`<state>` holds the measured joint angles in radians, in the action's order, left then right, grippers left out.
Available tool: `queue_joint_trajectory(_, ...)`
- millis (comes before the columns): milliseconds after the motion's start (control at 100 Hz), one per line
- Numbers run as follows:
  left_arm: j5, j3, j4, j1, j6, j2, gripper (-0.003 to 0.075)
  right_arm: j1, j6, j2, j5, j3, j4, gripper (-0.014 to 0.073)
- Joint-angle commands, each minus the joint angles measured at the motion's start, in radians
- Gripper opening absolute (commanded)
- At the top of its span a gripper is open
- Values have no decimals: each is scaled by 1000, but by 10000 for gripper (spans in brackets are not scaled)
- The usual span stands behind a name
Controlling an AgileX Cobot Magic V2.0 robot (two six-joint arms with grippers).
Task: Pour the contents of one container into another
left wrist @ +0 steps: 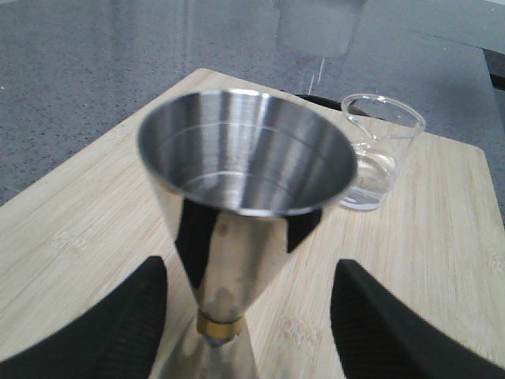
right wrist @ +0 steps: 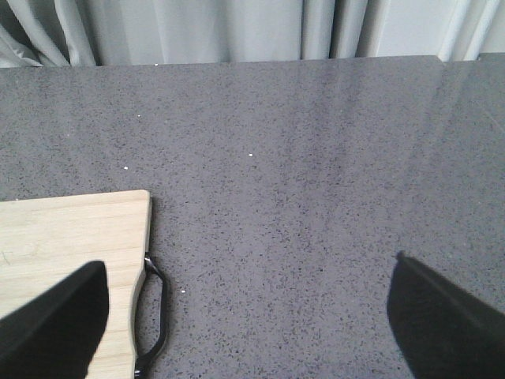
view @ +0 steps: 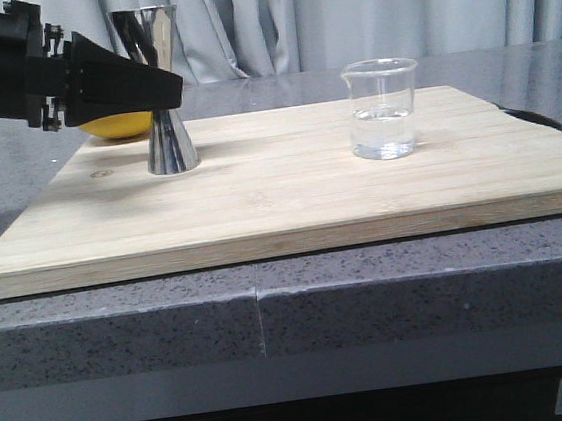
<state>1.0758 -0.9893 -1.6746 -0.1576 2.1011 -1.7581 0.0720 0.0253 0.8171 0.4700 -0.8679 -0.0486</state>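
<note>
Two vessels stand upright on the board (view: 289,194), well apart. The jigger (view: 163,92) is near the board's far left corner; the beaker (view: 382,108) is toward the far right, back from the right edge. Clear liquid fills roughly the lower half of the beaker, its spout facing left in the front view. Something yellow (view: 111,127) lies just behind the jigger at the far edge, mostly hidden by the arm.

The left gripper (left wrist: 248,324) is at the jigger, fingers (left wrist: 95,328) partly open, one on each side of its waist, with a clear gap to the steel on both sides: closing, not yet gripping. The left wrist view looks down into the jigger's upper cup, which looks dry, with a gold band (left wrist: 217,325) at the narrow waist. In that view the beaker stands beyond the jigger.

The right gripper (right wrist: 245,316) is spread wide and holds nothing. It hangs over the grey counter (right wrist: 316,158) just off the board's right edge, where a black handle (right wrist: 154,316) sits against the wood. It is out of the front view.

Grey curtains (view: 360,6) hang behind the counter.
</note>
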Motion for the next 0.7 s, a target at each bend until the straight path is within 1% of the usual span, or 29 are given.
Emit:
queue_joint_trajectory(0,54,-28,-66,-13,5,39,407,-3,-10,0,-84,-36,-1,648)
queue_joint_trajectory(290,53,-28,-66,-13,5,39,399,-3,-10,0,-88,-36,3,648)
queue_joint_trajectory(560,53,-28,-66,-13,5,39,267,-3,-10,0,-88,-36,3,648)
queue_joint_trajectory(690,53,-28,-66,-13,5,39,218,-3,-10,0,-88,-36,3,648)
